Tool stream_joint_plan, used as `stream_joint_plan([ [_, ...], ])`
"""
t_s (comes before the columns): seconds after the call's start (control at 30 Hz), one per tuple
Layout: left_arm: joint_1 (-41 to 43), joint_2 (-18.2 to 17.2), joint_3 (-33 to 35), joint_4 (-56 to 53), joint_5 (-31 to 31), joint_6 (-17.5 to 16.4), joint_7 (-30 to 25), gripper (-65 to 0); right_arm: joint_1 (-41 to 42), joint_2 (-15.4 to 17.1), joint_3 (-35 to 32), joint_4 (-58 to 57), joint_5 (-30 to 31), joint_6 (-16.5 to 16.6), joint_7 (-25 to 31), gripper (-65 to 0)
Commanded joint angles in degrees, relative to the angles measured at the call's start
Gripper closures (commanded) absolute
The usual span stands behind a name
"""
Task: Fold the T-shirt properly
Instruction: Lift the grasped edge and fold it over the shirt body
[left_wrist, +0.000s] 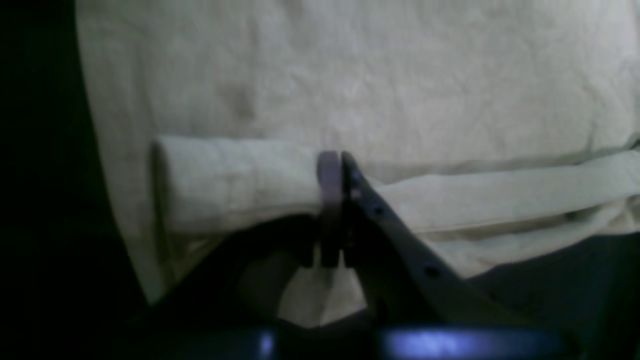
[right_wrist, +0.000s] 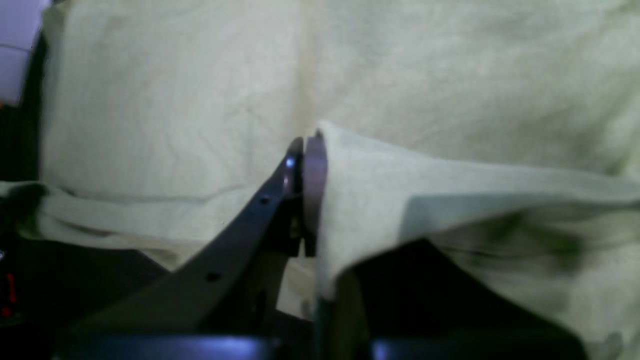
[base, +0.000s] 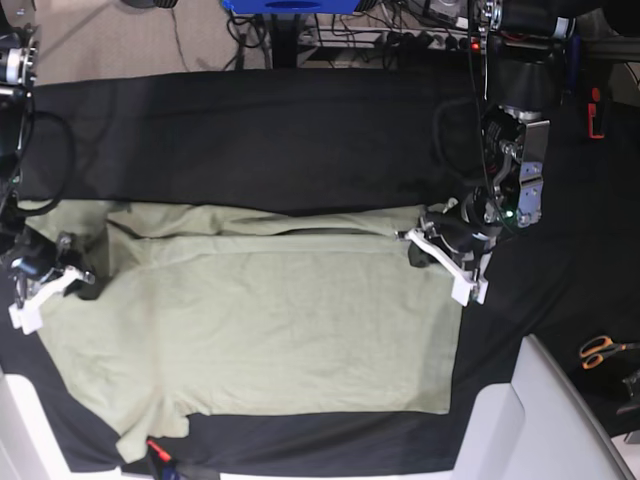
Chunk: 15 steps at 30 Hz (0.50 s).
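The shirt (base: 300, 330) lies spread over the black cloth (base: 330, 120), its main panel broad and open, with one long edge turned over into a narrow band that runs between the two grippers. The left gripper (left_wrist: 332, 160), at one end of that band, has its fingers pressed together on a pinch of the fabric. The right gripper (right_wrist: 314, 137), at the other end, likewise has its fingers brought together, with a raised flap of the shirt caught at their tips. As to progress, the work appears to be at an early stage: only the turned strip along the edge suggests a first fold under way, and this strip is uneven, with loose cloth showing beyond it. The large panel is unfolded, and a crumpled portion projects from its lower left corner in the base view. What remains, by this reading, is to carry the pinched edge across the panel, lay it flat, tuck in the projecting portion, and make the further folds that would yield a compact, even-sided bundle.
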Motion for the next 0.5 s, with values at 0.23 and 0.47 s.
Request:
stream_joint_plan([
  [0.23,-2.6,0.4,-0.1,0.6,4.0,-0.2,-1.1,0.0,2.2,1.9,-3.8,0.7,1.2,0.6,2.7,-0.2],
  [0.47,-3.7,1.7,0.0,0.6,7.1,-0.3,-1.1,0.0,3.3,2.0,-3.8,0.7,1.2,0.8,3.1,-0.2],
])
